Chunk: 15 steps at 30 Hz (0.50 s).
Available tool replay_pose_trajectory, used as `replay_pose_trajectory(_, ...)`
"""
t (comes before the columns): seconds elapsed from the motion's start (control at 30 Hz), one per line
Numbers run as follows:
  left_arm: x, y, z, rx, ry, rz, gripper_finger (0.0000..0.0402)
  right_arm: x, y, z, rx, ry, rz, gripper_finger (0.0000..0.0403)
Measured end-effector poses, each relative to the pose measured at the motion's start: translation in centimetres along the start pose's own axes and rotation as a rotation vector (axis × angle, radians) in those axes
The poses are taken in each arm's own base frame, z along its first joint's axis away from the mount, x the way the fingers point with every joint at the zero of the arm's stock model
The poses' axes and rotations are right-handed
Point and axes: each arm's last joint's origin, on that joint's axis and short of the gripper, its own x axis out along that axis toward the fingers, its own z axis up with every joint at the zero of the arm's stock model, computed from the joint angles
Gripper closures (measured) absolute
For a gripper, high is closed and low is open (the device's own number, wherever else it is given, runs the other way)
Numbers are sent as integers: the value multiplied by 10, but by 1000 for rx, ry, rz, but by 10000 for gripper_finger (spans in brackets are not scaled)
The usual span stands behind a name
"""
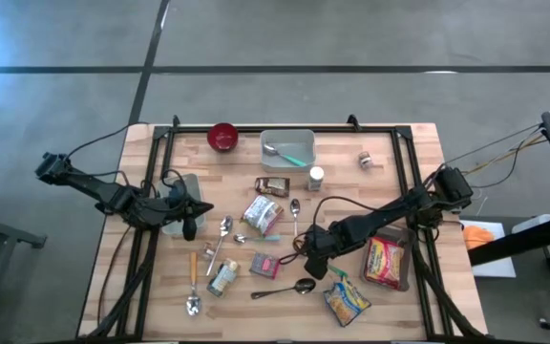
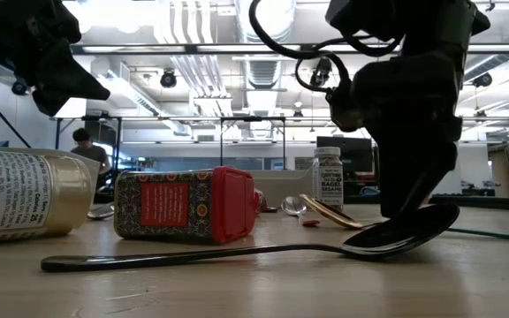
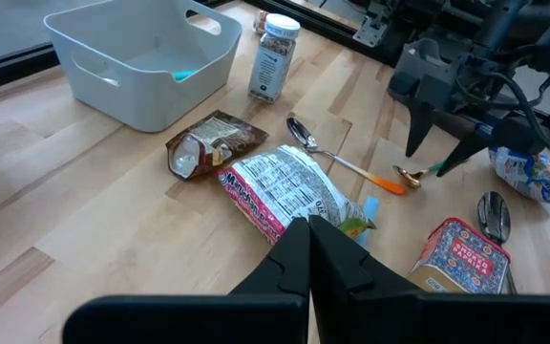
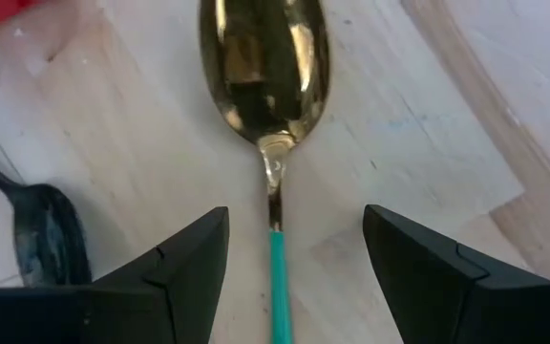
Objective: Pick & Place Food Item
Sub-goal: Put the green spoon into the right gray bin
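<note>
My right gripper (image 4: 294, 263) points down over the table's middle (image 1: 315, 260), open. Its fingers stand on either side of a gold spoon's teal handle (image 4: 277, 277), apart from it. The spoon's bowl (image 4: 264, 72) lies flat on the wood. Food items lie around it: a white-and-pink bag (image 1: 263, 213), a brown packet (image 1: 272, 185), a yellow chip bag (image 1: 347, 298) and a red-and-yellow noodle packet (image 1: 383, 260). My left gripper (image 3: 308, 244) hovers shut at the table's left (image 1: 191, 215), aimed toward the white-and-pink bag (image 3: 289, 191).
A white bin (image 1: 287, 148) and a red bowl (image 1: 222, 137) stand at the far edge. A spice bottle (image 1: 315, 178), a red tin (image 1: 265, 265), a can (image 1: 222, 277), a black spoon (image 1: 289, 288) and other spoons (image 1: 223, 229) are scattered about the middle.
</note>
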Motion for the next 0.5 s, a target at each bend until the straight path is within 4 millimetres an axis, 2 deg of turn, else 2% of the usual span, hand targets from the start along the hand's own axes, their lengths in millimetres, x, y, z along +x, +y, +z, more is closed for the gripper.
replay_pose_trajectory(0.27,0,0,0,0,0,1,401,8,8,1,-96,-32,-38,163)
replay_pose_trajectory(0.5,0,0,0,0,0,0,401,14,29,2,-243,37,-158,163)
